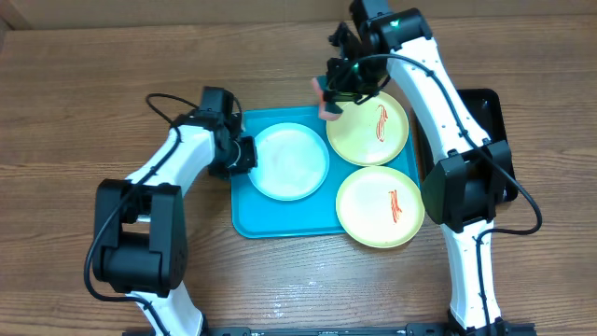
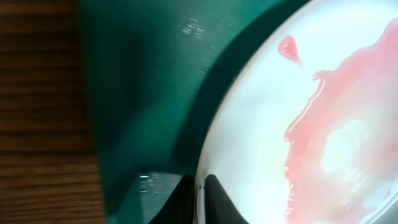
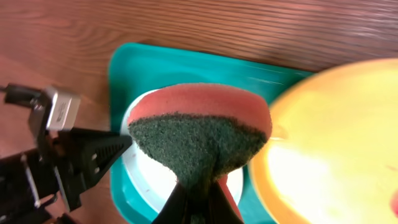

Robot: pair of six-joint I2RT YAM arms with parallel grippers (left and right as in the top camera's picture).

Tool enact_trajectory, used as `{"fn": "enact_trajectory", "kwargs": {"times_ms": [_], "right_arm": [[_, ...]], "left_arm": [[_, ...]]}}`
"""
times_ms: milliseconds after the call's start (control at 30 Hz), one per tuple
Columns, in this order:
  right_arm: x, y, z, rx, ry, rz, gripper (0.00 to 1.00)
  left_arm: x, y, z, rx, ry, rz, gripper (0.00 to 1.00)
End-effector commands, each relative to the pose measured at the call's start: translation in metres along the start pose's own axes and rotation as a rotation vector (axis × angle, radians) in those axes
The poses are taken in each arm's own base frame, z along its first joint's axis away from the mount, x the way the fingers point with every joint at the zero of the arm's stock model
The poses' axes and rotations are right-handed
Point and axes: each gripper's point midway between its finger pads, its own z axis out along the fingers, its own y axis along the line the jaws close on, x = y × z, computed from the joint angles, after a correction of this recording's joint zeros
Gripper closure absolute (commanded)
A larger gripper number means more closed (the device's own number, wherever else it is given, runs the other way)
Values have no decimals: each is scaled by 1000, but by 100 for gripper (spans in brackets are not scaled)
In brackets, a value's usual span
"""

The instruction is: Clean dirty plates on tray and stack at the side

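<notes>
A white plate (image 1: 289, 161) lies on the left half of the turquoise tray (image 1: 280, 219). My left gripper (image 1: 247, 154) is at its left rim. In the left wrist view the two fingers (image 2: 216, 198) pinch that rim, the gripper (image 2: 199, 182) shut on the plate (image 2: 261, 124), which carries a pink smear (image 2: 336, 124). Two yellow plates with red smears sit to the right: one at the back (image 1: 368, 128), one in front (image 1: 380, 207) overhanging the tray's edge. My right gripper (image 1: 334, 93) hovers above the tray's back edge, shut on a red-and-green sponge (image 1: 326, 105) (image 3: 199, 134).
A glossy black tray (image 1: 485, 107) lies at the right, partly under the right arm. Wooden table surrounds the turquoise tray. In the right wrist view the left arm's gripper (image 3: 81, 155) shows beside the white plate (image 3: 146, 168), with the back yellow plate (image 3: 336, 137) close on the right.
</notes>
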Motion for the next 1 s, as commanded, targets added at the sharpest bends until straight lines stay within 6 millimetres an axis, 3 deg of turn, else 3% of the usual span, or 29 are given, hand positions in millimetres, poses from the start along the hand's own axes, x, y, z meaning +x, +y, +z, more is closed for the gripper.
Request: {"fn": "enact_trajectory", "kwargs": {"times_ms": [0, 100, 300, 467, 667, 967], "right_arm": [[-2, -9, -12, 39, -18, 3, 96], [-1, -15, -13, 64, -13, 12, 96], [2, -17, -13, 77, -2, 17, 96], [2, -20, -14, 95, -6, 18, 96], [1, -24, -14, 115, -9, 18, 96], [1, -27, -14, 133, -11, 19, 96]], "left_arm": [[15, -14, 24, 12, 59, 46, 87], [18, -10, 33, 0, 77, 42, 96], [5, 13, 21, -95, 26, 22, 96], [-18, 19, -28, -147, -83, 50, 96], [-38, 12, -96, -187, -264, 102, 96], [-39, 24, -153, -387, -413, 117, 96]]}}
